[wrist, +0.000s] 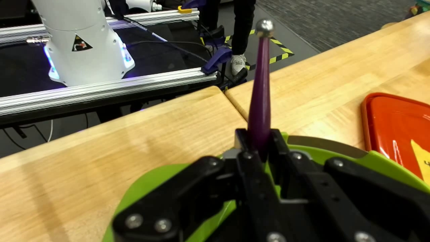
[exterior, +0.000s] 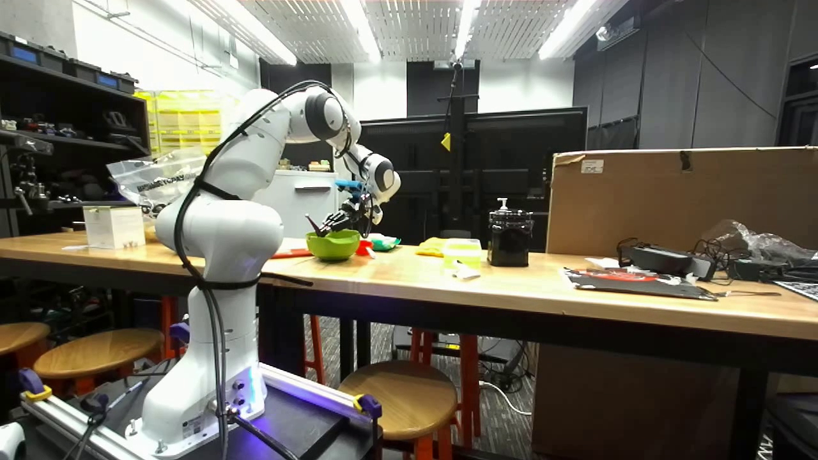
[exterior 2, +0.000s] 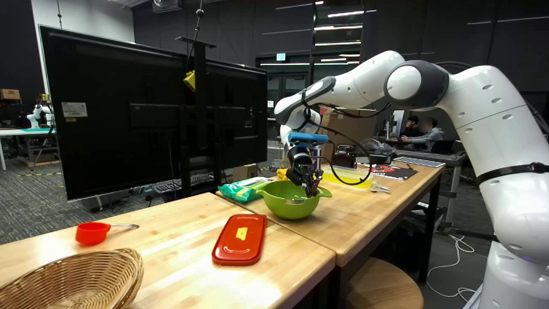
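At the mouth of the bowl (exterior: 333,248), my pincer (wrist: 258,143) is clamped on a handle (wrist: 260,90); in an exterior view its long axis tilts up and left, toward the side where the lid (exterior: 291,253) lies.

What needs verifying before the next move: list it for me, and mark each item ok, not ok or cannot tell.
1. Gripper closed on the purple handle: ok, its jaws pinch it in the wrist view.
2. Green bowl upright on the wooden table: ok.
3. Lower end of the handle free of the bowl: cannot tell, it is hidden.
4. Red lid outside the bowl, lying flat: ok.
5. Nobody near the robot's base: not ok, a person's legs appear close to it in the wrist view.
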Motion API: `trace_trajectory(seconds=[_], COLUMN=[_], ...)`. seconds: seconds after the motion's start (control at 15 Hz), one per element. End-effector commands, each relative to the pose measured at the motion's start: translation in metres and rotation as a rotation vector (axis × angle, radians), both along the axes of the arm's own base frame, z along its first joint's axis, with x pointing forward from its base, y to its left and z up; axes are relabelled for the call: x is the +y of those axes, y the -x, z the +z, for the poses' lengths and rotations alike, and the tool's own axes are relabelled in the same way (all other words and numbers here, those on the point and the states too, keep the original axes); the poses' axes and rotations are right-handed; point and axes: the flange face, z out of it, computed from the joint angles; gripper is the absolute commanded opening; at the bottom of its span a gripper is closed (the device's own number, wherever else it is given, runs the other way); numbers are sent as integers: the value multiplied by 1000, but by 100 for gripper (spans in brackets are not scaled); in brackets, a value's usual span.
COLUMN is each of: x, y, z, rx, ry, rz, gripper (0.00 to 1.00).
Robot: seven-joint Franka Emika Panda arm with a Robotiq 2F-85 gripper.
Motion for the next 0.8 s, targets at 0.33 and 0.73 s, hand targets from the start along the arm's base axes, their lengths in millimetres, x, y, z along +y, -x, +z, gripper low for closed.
trace_trajectory(seconds=[0.33, 0.73], x=[-4, -8], y=[2, 0], z=[8, 11], rx=[-25, -32], ry=[-8, 9], rz=[38, 58], gripper=[4, 52])
